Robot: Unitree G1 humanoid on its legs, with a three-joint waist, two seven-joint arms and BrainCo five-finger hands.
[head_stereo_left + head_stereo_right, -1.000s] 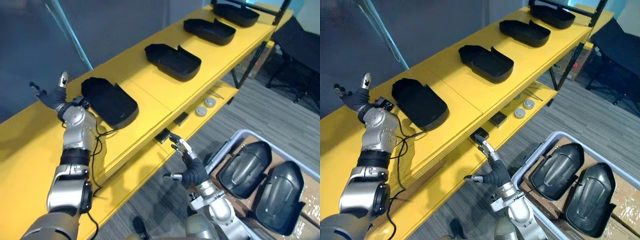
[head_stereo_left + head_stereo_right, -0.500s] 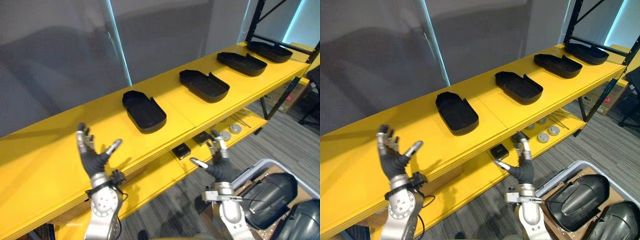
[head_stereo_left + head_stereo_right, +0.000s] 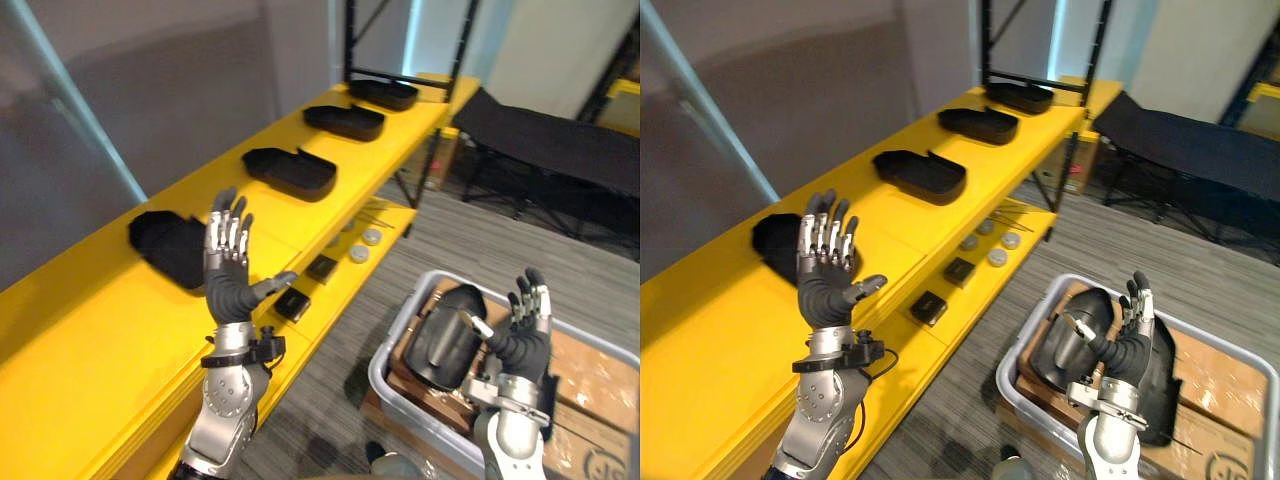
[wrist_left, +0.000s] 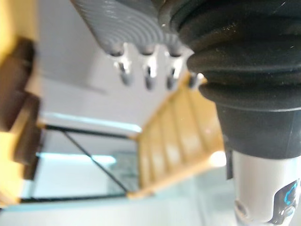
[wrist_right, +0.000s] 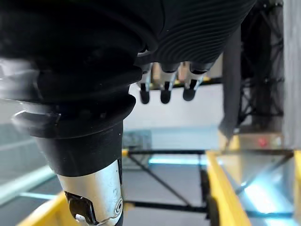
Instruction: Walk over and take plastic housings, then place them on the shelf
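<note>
Left eye view: yellow shelf (image 3: 100, 340) carries four black plastic housings (image 3: 290, 170), spaced in row along top level. Grey bin (image 3: 385, 378) low at robot's right holds more: one dark housing (image 3: 440, 335), second housing (image 3: 1165, 390) beside it. Left hand (image 3: 232, 290) raised over shelf front, fingers straight and spread, holding nothing. Right hand (image 3: 522, 345) raised above bin, fingers straight, empty too. Judgement: task partly done. Four pieces shelved, bin pieces not yet taken; next step likely reach into bin.
</note>
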